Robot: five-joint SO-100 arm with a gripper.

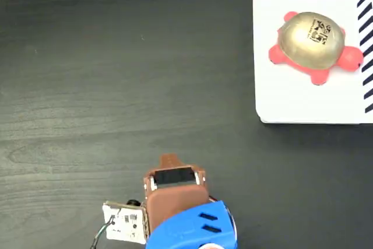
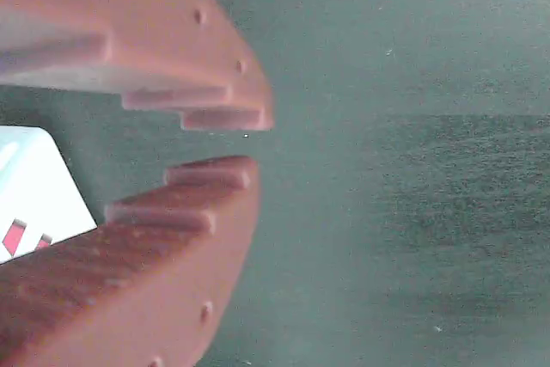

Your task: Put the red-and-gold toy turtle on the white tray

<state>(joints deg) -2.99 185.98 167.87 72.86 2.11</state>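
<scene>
- Turtle (image 1: 313, 45) already lies on the tray (image 1: 291, 103), well apart from the gripper (image 2: 249, 143), up and right of it in the fixed view.
- Gripper is empty, jaws narrowly parted over the table (image 1: 116, 56).

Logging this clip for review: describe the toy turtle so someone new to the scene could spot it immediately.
In the fixed view, find the white tray with black diagonal edge stripes at the upper right of the dark table. The red-and-gold toy turtle sits on it: a shiny gold dome with a black printed mark, coral-red head and feet, the only object there.
</scene>
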